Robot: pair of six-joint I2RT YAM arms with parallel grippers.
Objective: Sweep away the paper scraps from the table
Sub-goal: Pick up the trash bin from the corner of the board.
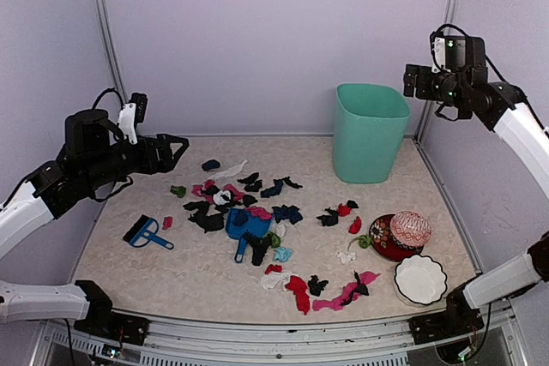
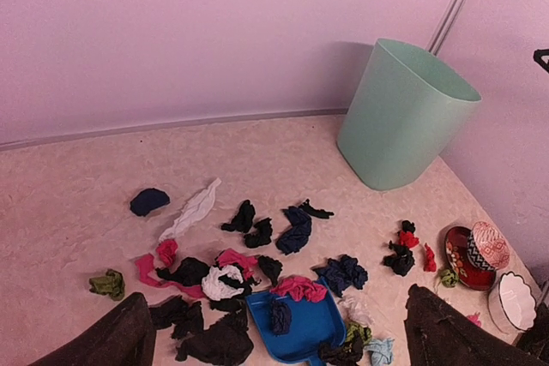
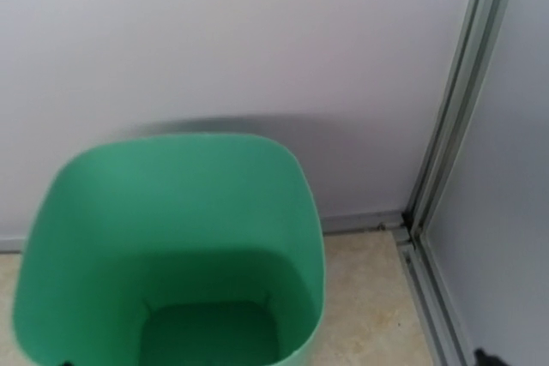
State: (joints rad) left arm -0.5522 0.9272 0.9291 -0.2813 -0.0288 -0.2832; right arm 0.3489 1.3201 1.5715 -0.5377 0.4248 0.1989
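Start with the desk point(image 1: 206, 276): the mess lies in a loose band across its middle, from the left-centre to the near right, and nothing has been gathered yet. The green bin point(image 1: 371, 130) stands upright at the far right, well apart from most of the litter, so plan your strokes toward that side.

Your left hand point(image 1: 176, 150) hovers above the far left of the desk with its fingers point(image 2: 111, 340) spread wide and nothing between them. Your right hand point(image 1: 412, 81) hangs high over the bin, likewise spread and empty; its wrist view looks at a slant into the bin.

The blue dustpan point(image 1: 244, 227) lies in the thick of the pile with scraps in and around it, handle toward you. I judge that the bin is the right hand's target. The blue brush point(image 1: 144, 233) lies alone at the near left, an easy first pick for the left hand.

Mind the red-patterned bowl point(image 1: 382, 246), the ball point(image 1: 410, 229) on it and the white bowl point(image 1: 420, 279) at the near right.

The paper scraps point(image 1: 206, 220) are small and light, so sweep low and slow, outliers first, or they will likely scatter
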